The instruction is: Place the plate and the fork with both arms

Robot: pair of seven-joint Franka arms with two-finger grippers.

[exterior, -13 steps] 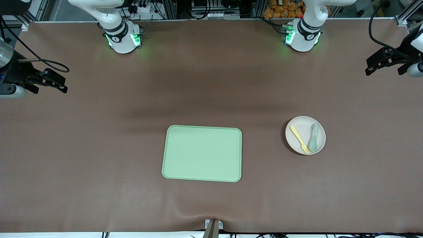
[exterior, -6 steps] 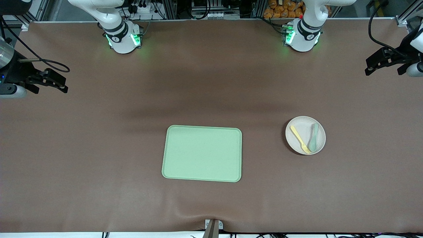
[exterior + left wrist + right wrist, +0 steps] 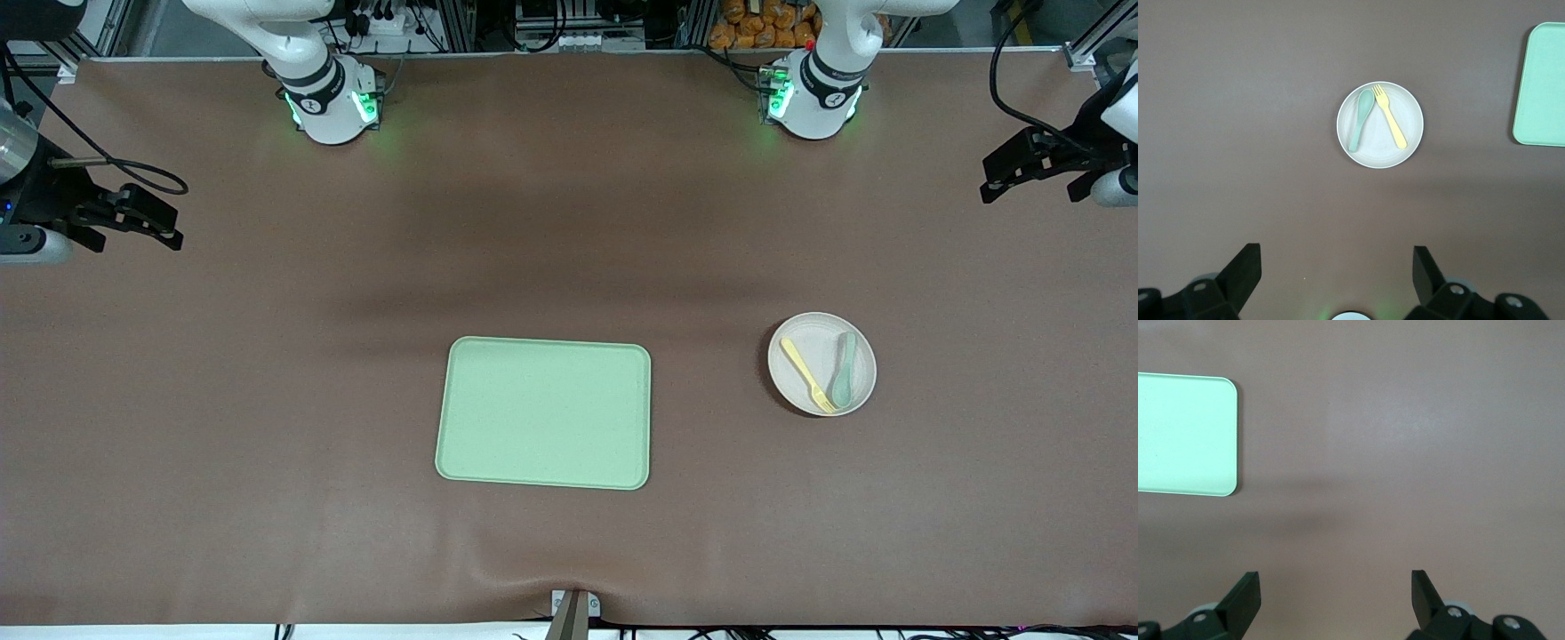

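Note:
The small off-white plate (image 3: 819, 388) rests on the brown table toward the left arm's end, also in the left wrist view (image 3: 1403, 113). On it lie the pale-yellow fork (image 3: 806, 374) (image 3: 1389, 115) and a grey-green spoon (image 3: 844, 370) (image 3: 1361, 119), side by side. My left gripper (image 3: 996, 180) (image 3: 1336, 257) hangs open and empty high over the table's edge at the left arm's end. My right gripper (image 3: 169, 231) (image 3: 1335, 581) hangs open and empty over the right arm's end, over bare table.
A rectangular light-green tray (image 3: 544, 412) lies mid-table, beside the plate toward the right arm's end; its edge shows in the left wrist view (image 3: 1541, 83) and the right wrist view (image 3: 1185, 433). A metal bracket (image 3: 573, 609) sits at the table's near edge.

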